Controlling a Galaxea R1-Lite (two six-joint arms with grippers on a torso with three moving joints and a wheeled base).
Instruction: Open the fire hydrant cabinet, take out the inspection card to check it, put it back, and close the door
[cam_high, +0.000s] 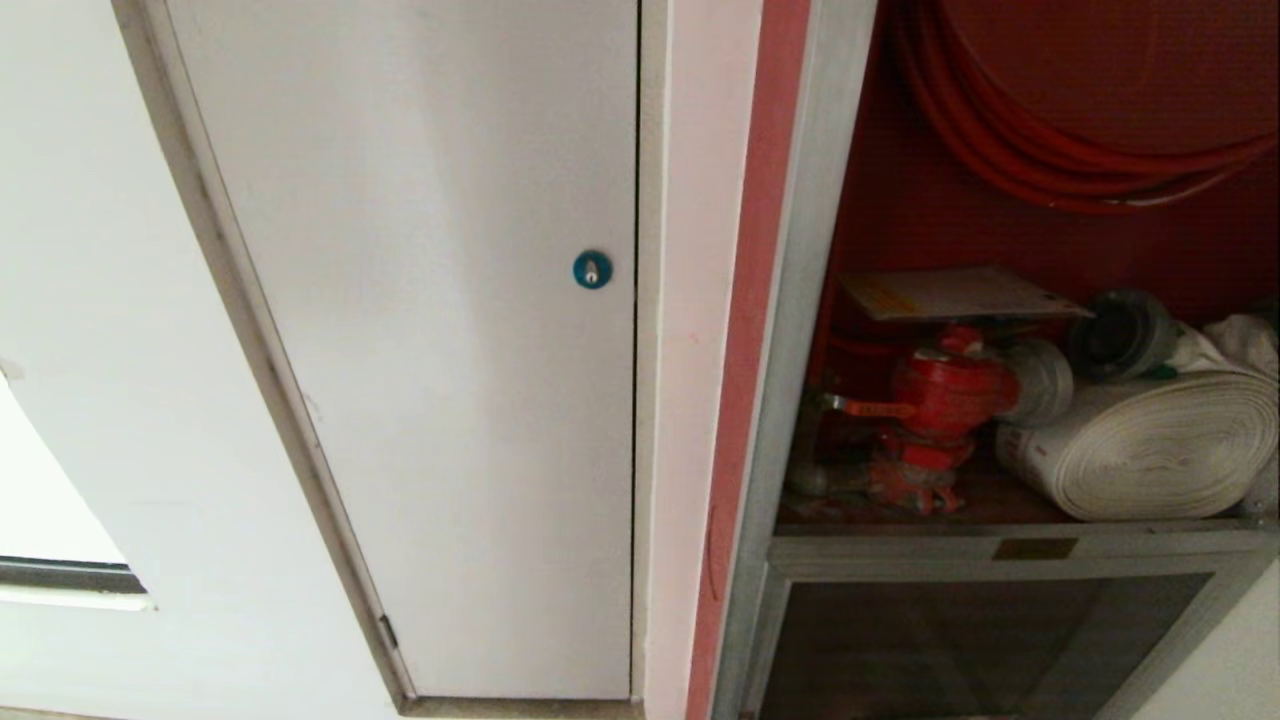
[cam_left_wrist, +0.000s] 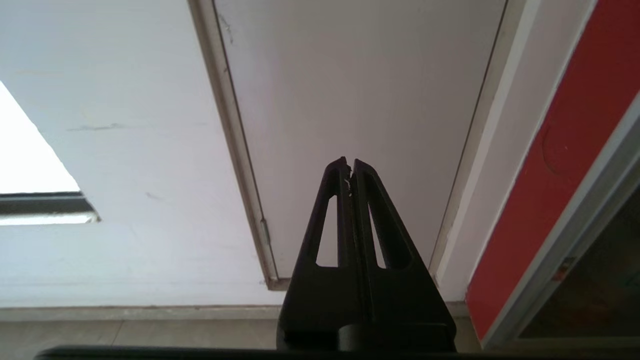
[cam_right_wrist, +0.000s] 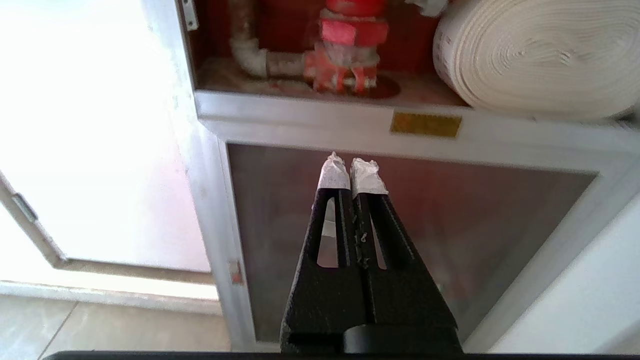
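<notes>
I see the fire hydrant cabinet (cam_high: 800, 300) standing open at three o'clock in my head view, red inside. The inspection card (cam_high: 960, 292) lies flat on top of the red valve (cam_high: 945, 395), with the rolled hose (cam_high: 1150, 445) just beside the valve at its three o'clock. My left hand (cam_left_wrist: 349, 164) has its fingers together, facing the white panel (cam_left_wrist: 360, 100). My right hand (cam_right_wrist: 351, 165) is pressed together too, empty, before the lower glass panel (cam_right_wrist: 475, 210).
</notes>
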